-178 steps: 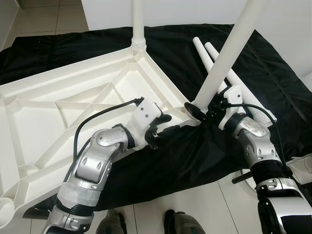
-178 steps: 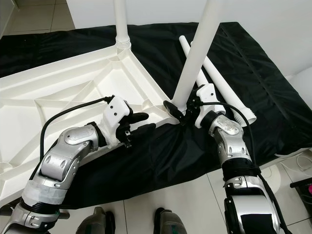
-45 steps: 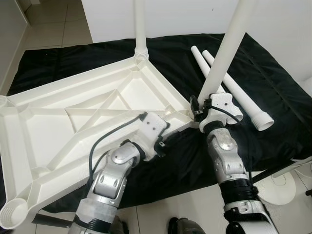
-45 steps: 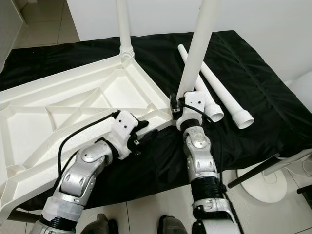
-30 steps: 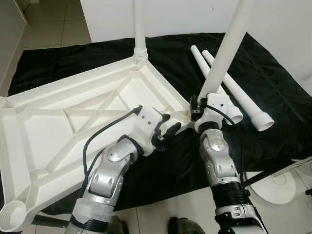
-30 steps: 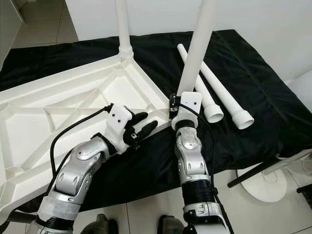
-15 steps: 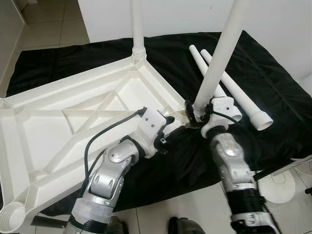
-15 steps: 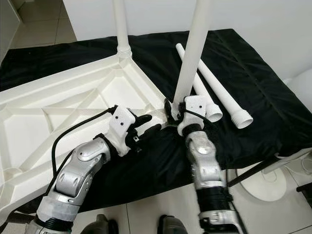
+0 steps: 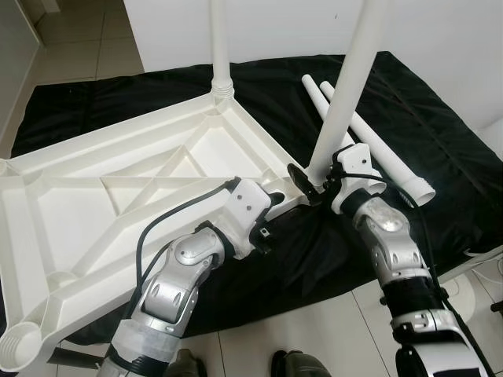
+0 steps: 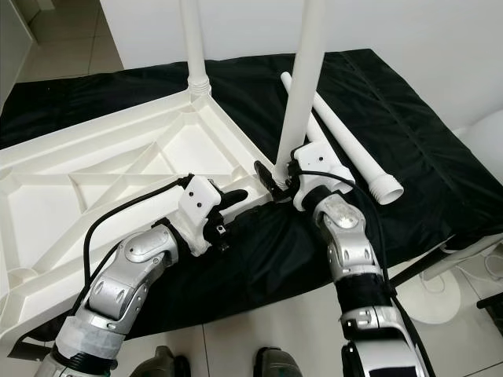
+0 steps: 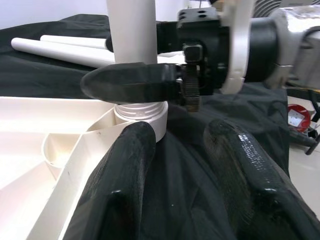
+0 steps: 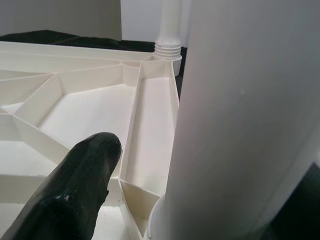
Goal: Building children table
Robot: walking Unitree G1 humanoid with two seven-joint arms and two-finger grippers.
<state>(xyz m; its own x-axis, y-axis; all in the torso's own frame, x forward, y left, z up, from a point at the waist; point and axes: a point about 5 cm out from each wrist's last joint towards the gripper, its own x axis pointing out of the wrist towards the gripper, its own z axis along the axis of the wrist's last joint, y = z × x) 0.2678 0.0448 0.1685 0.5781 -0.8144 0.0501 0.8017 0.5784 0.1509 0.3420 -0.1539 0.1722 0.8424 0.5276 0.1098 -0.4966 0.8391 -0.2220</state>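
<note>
Right now my right gripper (image 9: 308,182) is open round the foot of the near table leg (image 9: 346,78), just above the threaded collar where it seats in the corner socket (image 11: 141,116) of the tabletop (image 9: 118,196). One black finger (image 11: 130,82) crosses the front of the leg in the left wrist view; the other finger (image 12: 70,190) lies behind the leg. That leg stands nearly upright, its long axis rising from the socket and leaning slightly toward my right as it climbs out of the top of the head view.

My left gripper (image 9: 271,206) sits just beside that same corner, on my left of it, fingers spread apart and grasping nothing. One finger (image 11: 117,185) lies against the tabletop's outer edge and the other finger (image 11: 250,175) rests over the black cloth (image 9: 440,133).

The tabletop lies upside down on the cloth, ribs facing up, stretching from this corner away to my left. At its far corner a second leg (image 9: 219,39) is already fitted and stands straight up. Two loose legs (image 9: 369,133) lie side by side on the cloth beyond my right gripper, long axes running from far-left to near-right, with their threaded open ends toward the near-right.

Tiled floor (image 9: 78,47) shows past the cloth, and a white wall (image 9: 275,27) behind.
</note>
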